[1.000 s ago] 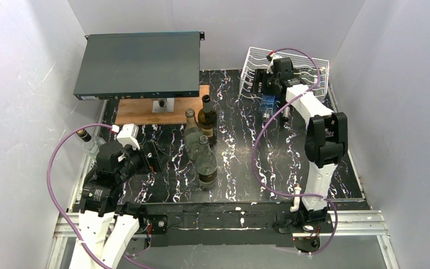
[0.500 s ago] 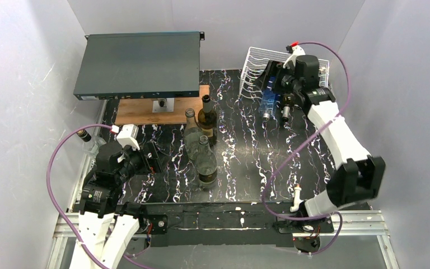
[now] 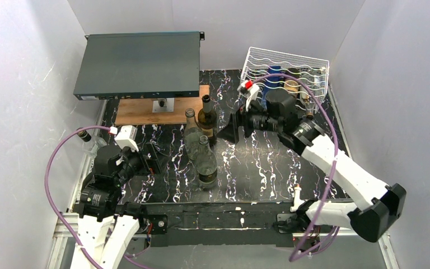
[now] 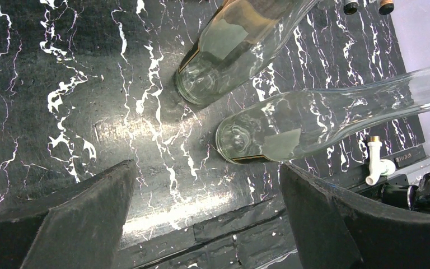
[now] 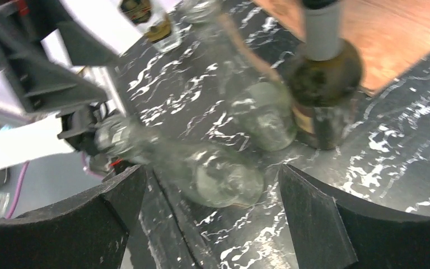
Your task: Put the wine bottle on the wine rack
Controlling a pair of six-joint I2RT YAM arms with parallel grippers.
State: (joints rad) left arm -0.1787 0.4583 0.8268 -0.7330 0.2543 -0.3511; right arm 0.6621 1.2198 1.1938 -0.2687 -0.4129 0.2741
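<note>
Both are wide open, holding nothing: right gripper [image 3: 232, 130] sits near the dark wine bottle [image 3: 206, 119] at its 3 o'clock, left gripper [image 3: 152, 158] around 8. The wine rack [image 3: 283, 58] is at the table's 1 o'clock corner, well apart.

Four standing bottles [image 3: 206, 163] (one dark, three clear), one wine rack [image 3: 313, 60], one metal box [image 3: 137, 64], one board [image 3: 140, 112].
</note>
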